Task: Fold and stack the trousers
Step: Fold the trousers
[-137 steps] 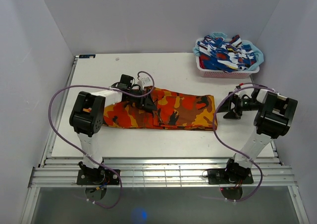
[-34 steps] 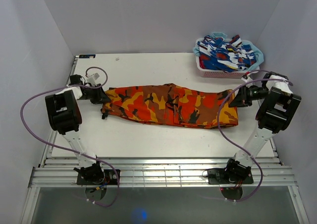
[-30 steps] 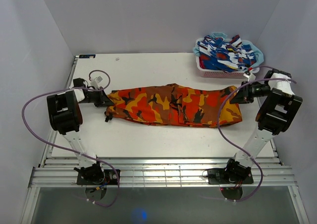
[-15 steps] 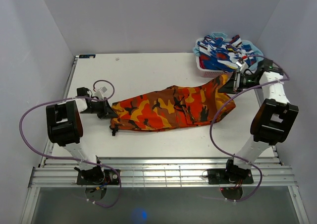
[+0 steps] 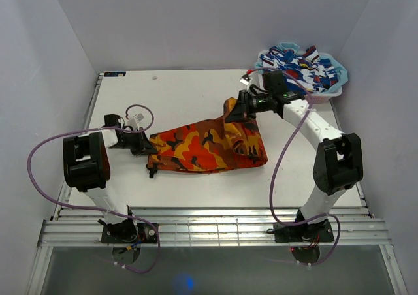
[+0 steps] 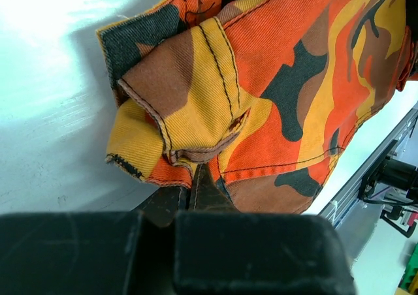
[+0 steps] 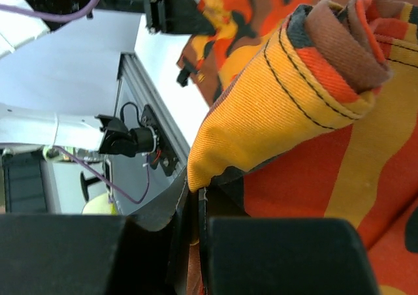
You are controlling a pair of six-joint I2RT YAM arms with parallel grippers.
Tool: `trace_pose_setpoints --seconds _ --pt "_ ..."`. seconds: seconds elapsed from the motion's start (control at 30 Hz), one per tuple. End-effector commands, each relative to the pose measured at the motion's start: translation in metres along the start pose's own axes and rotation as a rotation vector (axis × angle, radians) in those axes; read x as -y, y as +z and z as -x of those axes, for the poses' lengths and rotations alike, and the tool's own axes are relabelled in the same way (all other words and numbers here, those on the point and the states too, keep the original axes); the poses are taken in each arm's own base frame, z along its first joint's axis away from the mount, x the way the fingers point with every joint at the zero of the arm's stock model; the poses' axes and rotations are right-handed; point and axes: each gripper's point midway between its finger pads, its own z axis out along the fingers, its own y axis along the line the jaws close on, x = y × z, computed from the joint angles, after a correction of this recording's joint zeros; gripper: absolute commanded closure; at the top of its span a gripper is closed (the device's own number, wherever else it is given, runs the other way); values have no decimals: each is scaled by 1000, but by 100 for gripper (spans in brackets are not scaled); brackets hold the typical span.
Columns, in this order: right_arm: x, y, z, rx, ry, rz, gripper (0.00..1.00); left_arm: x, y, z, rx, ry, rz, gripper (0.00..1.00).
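Trousers [image 5: 202, 148] lie mid-left on the table [image 5: 183, 93], long axis running left-right. Left fingers [image 5: 141, 144] are clamped on the left end, low at the table. Right fingers [image 5: 237, 110] pinch the other end, raised above the cloth's right part. The pinned end lies leftward of the right fingers, so the right arm probably carries its end that way.
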Motion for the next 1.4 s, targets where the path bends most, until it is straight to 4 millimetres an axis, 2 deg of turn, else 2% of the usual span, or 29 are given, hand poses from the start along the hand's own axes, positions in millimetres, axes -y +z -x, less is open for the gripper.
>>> trace_pose_setpoints --seconds 0.0,0.03,0.1,0.13,0.17,0.23,0.27,0.33,0.37,0.47,0.73,0.93,1.03,1.37 --pt "-25 33 9 0 -10 33 92 9 3 3 15 22 -30 100" --pt "-31 46 2 -31 -12 45 92 9 3 2 15 22 -33 100" --pt "-31 67 -3 -68 15 55 92 10 3 2 22 23 -39 100" --pt "-45 78 -2 -79 -20 73 92 9 5 -1 17 15 -41 100" --pt "-40 89 -5 -96 -14 57 92 9 6 -2 17 14 -46 100" --pt "-53 104 -7 -113 -45 72 92 9 7 -6 11 6 -51 100" --pt "-47 114 -12 -131 -35 61 92 9 7 -6 13 6 -52 100" --pt "-52 127 -20 -163 -33 70 92 9 8 -7 10 3 -56 100" --pt "-46 136 -26 -185 -17 71 92 9 8 -7 10 3 -60 100" --pt "-47 154 -33 -214 -19 77 92 9 9 -6 8 4 -68 100" --pt "-64 190 -46 -219 -6 129 92 6 15 -7 1 -7 -84 100" --pt "-57 219 -59 -226 23 121 92 6 15 -10 -1 -9 -84 100" --pt "-57 229 -66 -241 28 122 92 6 16 -17 -9 -13 -85 100" --pt "-59 249 -68 -239 44 145 92 4 18 -26 -19 -27 -84 100"
